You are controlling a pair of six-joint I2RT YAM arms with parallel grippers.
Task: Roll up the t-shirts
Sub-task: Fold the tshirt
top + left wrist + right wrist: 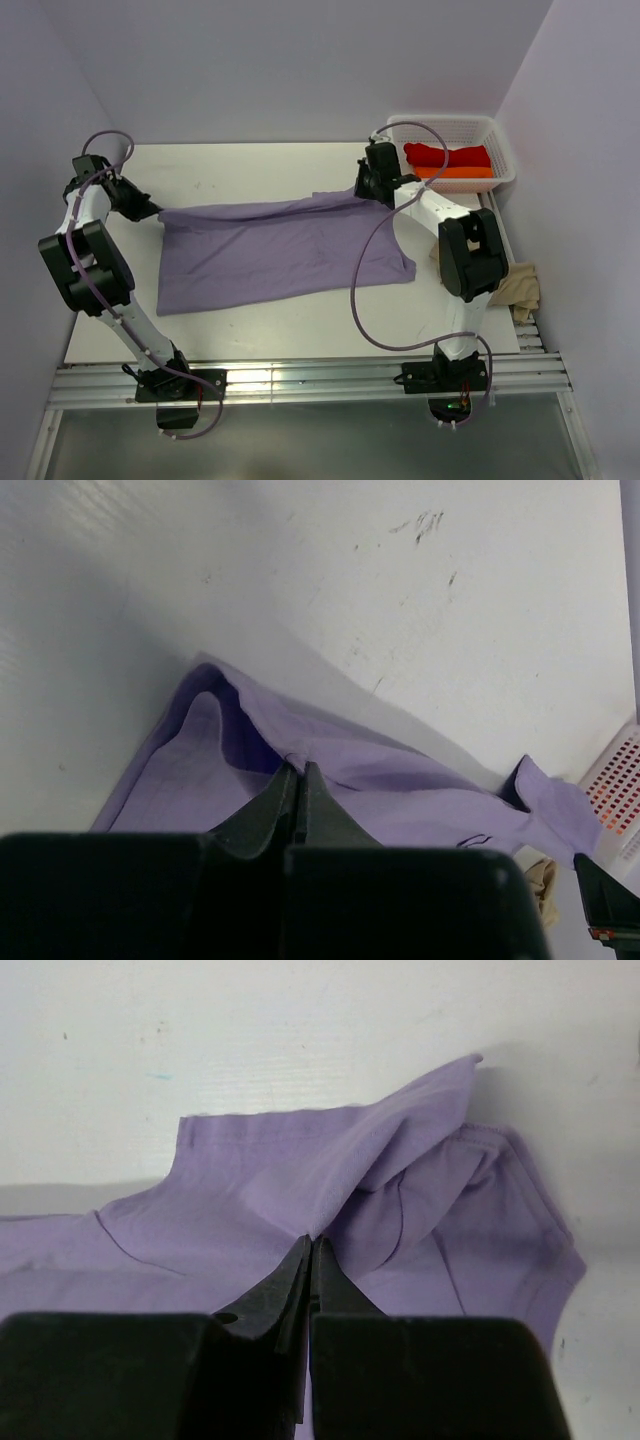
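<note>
A lavender t-shirt (pixel 270 255) lies spread across the white table, its far edge lifted and stretched between both grippers. My left gripper (pixel 152 211) is shut on the shirt's far left corner; in the left wrist view the cloth (pixel 400 790) bunches at the closed tips (pixel 300 768). Over on the other side, my right gripper (pixel 376 192) is shut on the far right edge, and the fabric (pixel 300 1180) pinches into the tips (pixel 311 1240). A red t-shirt (pixel 447 154) and an orange t-shirt (pixel 455 172) lie in the basket. A beige t-shirt (pixel 518 287) hangs at the table's right edge.
The white mesh basket (pixel 505 150) stands at the back right corner, just right of my right gripper. Purple walls close in the back and sides. Aluminium rails (pixel 310 380) run along the near edge by the arm bases.
</note>
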